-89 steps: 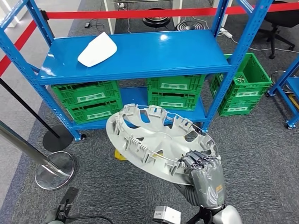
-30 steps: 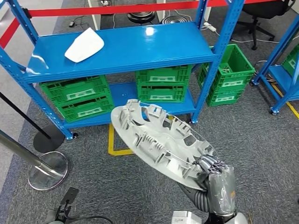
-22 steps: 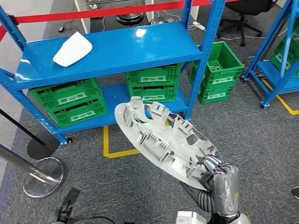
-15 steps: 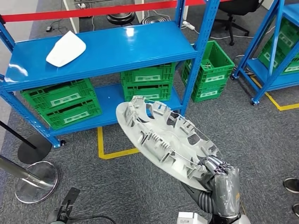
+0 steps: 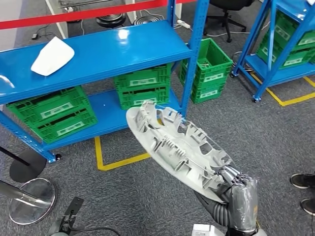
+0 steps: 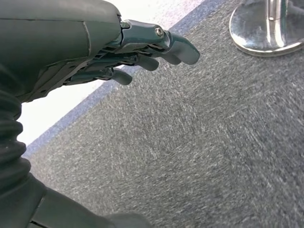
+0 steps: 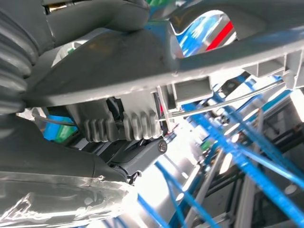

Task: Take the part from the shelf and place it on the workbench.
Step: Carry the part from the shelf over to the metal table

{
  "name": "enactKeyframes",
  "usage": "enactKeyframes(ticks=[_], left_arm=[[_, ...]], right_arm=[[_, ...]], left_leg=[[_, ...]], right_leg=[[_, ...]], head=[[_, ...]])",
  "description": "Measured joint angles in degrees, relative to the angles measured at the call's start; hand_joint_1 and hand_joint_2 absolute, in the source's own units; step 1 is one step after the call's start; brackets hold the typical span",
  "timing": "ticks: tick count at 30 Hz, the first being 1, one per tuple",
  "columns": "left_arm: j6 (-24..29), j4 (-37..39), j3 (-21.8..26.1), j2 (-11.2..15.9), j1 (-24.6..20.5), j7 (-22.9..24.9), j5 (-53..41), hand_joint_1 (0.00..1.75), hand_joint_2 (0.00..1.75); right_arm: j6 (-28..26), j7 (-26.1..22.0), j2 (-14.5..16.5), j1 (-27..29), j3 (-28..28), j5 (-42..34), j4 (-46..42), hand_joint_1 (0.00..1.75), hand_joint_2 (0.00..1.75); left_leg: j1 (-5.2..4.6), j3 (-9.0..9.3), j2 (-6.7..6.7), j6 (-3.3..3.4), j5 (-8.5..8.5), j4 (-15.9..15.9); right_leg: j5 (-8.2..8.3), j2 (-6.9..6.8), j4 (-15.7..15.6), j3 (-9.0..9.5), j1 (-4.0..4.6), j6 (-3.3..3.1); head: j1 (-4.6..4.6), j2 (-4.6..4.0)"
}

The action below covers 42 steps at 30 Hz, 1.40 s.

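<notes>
The right robot hand (image 5: pixel 240 199), lower right, clamped the near rim of the wheel cover (image 5: pixel 178 147), which slanted toward upper left; the left robot hand (image 6: pixel 118 52) hung slack, empty.

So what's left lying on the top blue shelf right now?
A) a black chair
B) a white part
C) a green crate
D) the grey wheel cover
B: a white part lies on the top shelf, while the wheel cover is held by its edge in the right hand, away from the shelf.
</notes>
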Motion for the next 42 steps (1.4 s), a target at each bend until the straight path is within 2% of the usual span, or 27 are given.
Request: enactKeyframes(ticks=[2,3,5,6,7,8,9,11,12,14,16,18,20,21,22,23,24,26,28,31,33,36,37,38,39,41,42], left_arm=[[0.0,0.0,0.0,0.0,-0.1,0.0,0.0,0.00,1.75],[0.0,0.0,0.0,0.0,-0.1,-0.1,0.0,0.00,1.75],[0.0,0.0,0.0,0.0,0.0,-0.1,0.1,0.00,1.75],[0.0,0.0,0.0,0.0,0.1,-0.1,0.1,0.00,1.75],[0.0,0.0,0.0,0.0,0.2,-0.1,0.1,0.00,1.75],[0.0,0.0,0.0,0.1,0.3,-0.1,0.2,0.00,1.75],[0.0,0.0,0.0,0.1,0.3,-0.1,0.2,0.00,1.75],[0.0,0.0,0.0,0.1,0.3,-0.1,0.2,0.00,1.75],[0.0,0.0,0.0,0.1,0.3,-0.1,0.2,0.00,1.75],[0.0,0.0,0.0,0.0,0.3,-0.2,0.3,0.00,1.75],[0.0,0.0,0.0,-0.1,0.3,-0.2,0.3,0.00,1.75],[0.0,0.0,0.0,-0.1,0.3,-0.2,0.3,0.00,1.75],[0.0,0.0,0.1,0.0,0.4,-0.2,0.3,0.00,1.75],[0.0,0.0,0.1,0.0,0.5,-0.2,0.3,0.00,1.75],[0.0,0.0,0.1,0.1,0.5,-0.2,0.3,0.00,1.75],[0.0,0.0,0.1,0.1,0.5,-0.2,0.3,0.00,1.75],[0.0,0.0,0.1,0.1,0.5,-0.3,0.4,0.00,1.75],[0.0,0.0,0.1,0.0,0.5,-0.3,0.4,0.00,1.75],[0.0,0.0,0.1,0.1,0.5,-0.3,0.4,0.00,1.75],[0.0,0.0,0.1,0.1,0.5,-0.3,0.4,0.00,1.75],[0.0,0.0,0.1,0.0,0.4,-0.3,0.4,0.00,1.75],[0.0,0.0,0.1,0.1,0.5,-0.4,0.5,0.00,1.75],[0.0,0.0,0.1,0.1,0.5,-0.4,0.5,0.00,1.75],[0.0,0.0,0.1,0.1,0.6,-0.4,0.5,0.00,1.75],[0.0,0.0,0.1,0.1,0.7,-0.4,0.6,0.00,1.75],[0.0,0.0,0.1,0.2,0.6,-0.4,0.6,0.00,1.75],[0.1,0.0,0.1,0.2,0.6,-0.4,0.6,0.00,1.75]], right_arm=[[-0.1,0.0,0.0,0.1,-0.3,0.0,-0.2,1.75,1.75],[-0.1,0.0,0.0,0.0,-0.4,0.0,-0.3,1.75,1.75],[-0.1,-0.1,0.1,0.1,-0.5,0.0,-0.5,1.75,1.75],[-0.1,-0.1,0.1,0.2,-0.6,0.0,-0.5,1.75,1.75],[-0.1,-0.1,0.1,0.3,-0.7,0.0,-0.5,1.75,1.75],[-0.1,-0.1,0.1,0.5,-0.7,-0.1,-0.6,1.75,1.75],[-0.1,-0.1,0.1,0.7,-0.9,-0.1,-0.6,1.75,1.75],[-0.1,-0.1,0.2,0.9,-1.1,-0.1,-0.7,1.75,1.75],[-0.1,-0.1,0.2,0.9,-1.2,-0.1,-0.8,1.75,1.75],[-0.1,-0.2,0.2,1.1,-1.5,-0.1,-1.1,1.75,1.75],[-0.1,-0.2,0.2,1.4,-1.7,-0.1,-1.3,1.75,1.75],[-0.1,-0.2,0.2,1.6,-1.8,-0.1,-1.4,1.75,1.75],[-0.1,-0.3,0.2,1.6,-1.9,-0.1,-1.6,1.75,1.75],[-0.1,-0.3,0.2,1.7,-1.9,-0.1,-1.6,1.75,1.75],[-0.1,-0.3,0.2,1.8,-2.0,-0.1,-1.6,1.75,1.75],[-0.1,-0.2,0.2,1.9,-2.1,-0.2,-1.6,1.75,1.75],[-0.1,-0.2,0.2,1.9,-2.3,-0.2,-1.6,1.75,1.75],[-0.1,-0.2,0.2,2.0,-2.6,-0.3,-1.7,1.75,1.75],[-0.1,-0.3,0.2,2.0,-2.8,-0.6,-2.0,1.75,1.75],[-0.1,-0.3,0.3,2.2,-3.2,-0.8,-2.2,1.75,1.75],[-0.2,-0.3,0.4,2.3,-3.4,-0.7,-2.3,1.75,1.75],[-0.2,-0.3,0.6,2.3,-3.6,-0.7,-2.5,1.75,1.75],[-0.2,-0.3,0.7,2.4,-3.6,-0.7,-2.5,1.75,1.75],[-0.2,-0.3,0.7,2.6,-3.7,-0.7,-2.5,1.75,1.75],[-0.2,-0.4,0.7,2.7,-3.8,-0.7,-2.5,1.75,1.75],[-0.2,-0.5,0.7,2.8,-3.9,-0.7,-2.5,1.75,1.75],[-0.2,-0.6,0.8,2.8,-4.0,-0.7,-2.5,1.75,1.75]], left_leg=[[0.15,-0.48,-0.61,-0.58,-1.18,1.1],[0.22,-1.40,-1.39,-0.84,-2.69,3.3],[0.29,-4.58,-2.84,-1.07,-6.57,10.7],[0.31,-6.18,-3.14,-1.13,-7.92,14.3],[0.32,-7.12,-3.29,-1.17,-8.19,16.2],[0.37,-7.14,-3.39,-1.19,-7.34,16.2],[0.47,-6.09,-3.54,-1.22,-5.48,13.9],[0.89,-2.52,-5.12,-1.37,-1.52,6.1],[1.10,-1.15,-6.05,-1.33,-0.54,3.0],[1.17,-0.32,-7.07,-0.96,-0.53,0.7],[1.17,-0.41,-6.24,-0.14,-0.42,0.6],[1.32,-0.34,-5.32,0.60,-0.26,0.5],[1.22,-0.32,-4.36,1.00,-0.32,0.4],[1.11,-0.32,-3.82,1.10,-0.37,0.5],[1.01,-0.29,-3.32,1.16,-0.40,0.5],[0.93,-0.23,-2.83,1.18,-0.45,0.5],[0.86,-0.13,-2.39,1.17,-0.52,0.5],[0.67,0.16,-1.63,0.94,-0.74,0.5],[0.35,0.27,-0.99,0.52,-0.89,0.6],[0.28,0.28,-0.10,-0.19,-1.04,0.6],[0.40,-0.47,-1.01,-0.75,-2.60,2.4],[0.41,-5.01,-3.04,-0.94,-7.57,12.2],[0.41,-6.45,-3.28,-0.92,-8.35,15.1],[0.42,-7.11,-3.42,-0.92,-8.03,16.2],[0.47,-6.79,-3.52,-0.92,-6.63,15.1],[0.72,-3.75,-4.40,-0.95,-2.46,8.3],[0.91,-2.16,-5.23,-0.96,-1.18,4.7]], right_leg=[[0.35,0.89,-0.2,-0.19,-0.17,-0.73],[0.51,1.33,-0.3,-0.24,-0.30,-1.10],[0.62,2.26,-0.3,-0.41,-0.38,-1.53],[0.64,2.76,-0.3,-0.45,-0.38,-1.61],[0.66,3.28,-0.3,-0.46,-0.40,-1.62],[0.68,3.82,-0.3,-0.44,-0.44,-1.58],[0.72,4.40,-0.3,-0.40,-0.51,-1.50],[0.77,5.51,-0.1,-0.53,-0.57,-1.08],[0.82,6.02,0.1,-0.80,-0.54,-0.77],[1.08,6.90,0.3,-1.44,-0.51,-0.02],[1.25,7.35,0.2,-1.82,-0.70,0.61],[-0.45,5.80,2.8,-3.23,-0.66,1.10],[-4.04,3.42,9.9,-6.55,-0.63,1.52],[-5.54,2.79,13.7,-8.31,-0.66,1.66],[-6.16,2.49,16.1,-9.37,-0.68,1.70],[-5.68,2.33,16.2,-9.34,-0.67,1.65],[-4.26,2.16,14.1,-8.12,-0.66,1.50],[-0.98,0.82,6.1,-3.66,-0.41,1.08],[0.12,-0.37,1.1,-0.90,-0.04,0.59],[0.20,0.46,0.5,-0.89,0.11,-0.18],[0.49,1.30,0.3,-1.00,-0.09,-0.80],[0.66,2.58,0.1,-1.12,-0.20,-1.41],[0.67,3.10,0.1,-1.13,-0.20,-1.46],[0.67,3.66,0.2,-1.12,-0.22,-1.46],[0.69,4.22,0.2,-1.09,-0.25,-1.43],[0.74,5.30,0.3,-1.06,-0.38,-1.21],[0.75,5.83,0.5,-1.24,-0.33,-0.98]], head=[[-0.03,0.00],[-0.07,-0.01],[-0.16,-0.01],[-0.16,-0.01],[-0.16,-0.01],[-0.16,-0.01],[-0.15,-0.01],[-0.19,-0.01],[-0.21,-0.01],[-0.27,0.00],[-0.27,0.00],[0.07,-0.01],[0.42,-0.01],[0.44,-0.01],[0.43,0.00],[0.44,0.01],[0.43,0.01],[0.44,0.00],[0.37,0.00],[0.31,0.00],[0.23,0.00],[0.10,-0.01],[0.10,-0.01],[0.10,-0.01],[0.10,0.00],[0.10,0.00],[0.12,0.00]])
